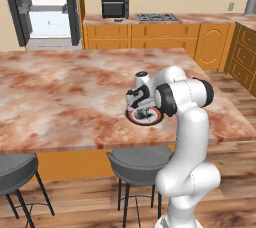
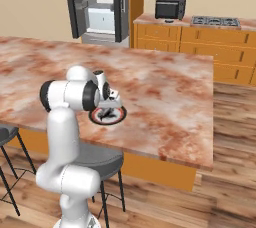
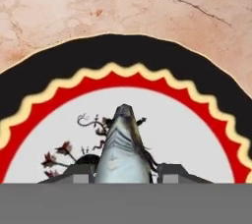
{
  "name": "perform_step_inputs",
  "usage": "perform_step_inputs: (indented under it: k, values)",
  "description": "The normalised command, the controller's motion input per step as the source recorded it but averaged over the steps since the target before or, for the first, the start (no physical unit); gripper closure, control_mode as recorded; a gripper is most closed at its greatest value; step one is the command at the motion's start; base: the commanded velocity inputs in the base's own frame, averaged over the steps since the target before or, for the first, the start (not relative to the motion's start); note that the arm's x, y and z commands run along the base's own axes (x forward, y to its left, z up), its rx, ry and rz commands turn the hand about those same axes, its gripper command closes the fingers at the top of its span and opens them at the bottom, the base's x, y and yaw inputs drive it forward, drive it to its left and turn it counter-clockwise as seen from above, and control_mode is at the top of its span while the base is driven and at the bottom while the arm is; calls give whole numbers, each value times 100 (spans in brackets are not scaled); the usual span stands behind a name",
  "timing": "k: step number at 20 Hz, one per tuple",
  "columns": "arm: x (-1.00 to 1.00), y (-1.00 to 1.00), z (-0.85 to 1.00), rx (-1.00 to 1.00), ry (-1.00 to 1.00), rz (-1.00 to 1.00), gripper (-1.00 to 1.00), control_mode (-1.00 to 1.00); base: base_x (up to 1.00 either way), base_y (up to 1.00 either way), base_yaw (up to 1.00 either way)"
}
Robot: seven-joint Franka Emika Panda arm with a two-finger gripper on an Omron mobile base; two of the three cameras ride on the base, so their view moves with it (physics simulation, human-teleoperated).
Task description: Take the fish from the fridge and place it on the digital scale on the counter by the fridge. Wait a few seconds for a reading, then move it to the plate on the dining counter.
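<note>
The fish (image 3: 123,149), dark grey with a pale belly, lies on the white centre of the plate (image 3: 206,134), pointing away from the hand. My gripper (image 3: 125,176) hangs low over the plate, its fingertips (image 3: 81,174) slightly parted on either side of the fish's tail end. The red-and-black rimmed plate (image 1: 145,118) (image 2: 108,117) sits on the dining counter (image 1: 60,97) (image 2: 165,97) near its front edge, under the gripper (image 1: 142,108) (image 2: 107,108). The fridge (image 1: 47,7) (image 2: 100,4) stands open at the back. A small dark puck, the digital scale (image 1: 118,20) (image 2: 169,21), rests on the counter (image 1: 95,18).
A black microwave (image 1: 115,7) (image 2: 170,8) and a hob (image 1: 157,17) sit on the back worktop. Grey stools (image 1: 140,164) (image 2: 100,159) stand under the dining counter's front edge, below the plate. Orange cabinets line the right wall.
</note>
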Motion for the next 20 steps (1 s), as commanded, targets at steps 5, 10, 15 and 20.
perform_step_inputs:
  k: [5,10,15,20]
  values:
    - [29,0,0,0,-8,0,-100,-100,0,0,0]
    - [-39,0,29,0,-15,0,-100,-100,0,0,0]
    - [-100,0,99,10,-23,0,-100,-100,0,0,0]
    - [-100,0,100,16,-10,0,-100,-100,0,0,0]
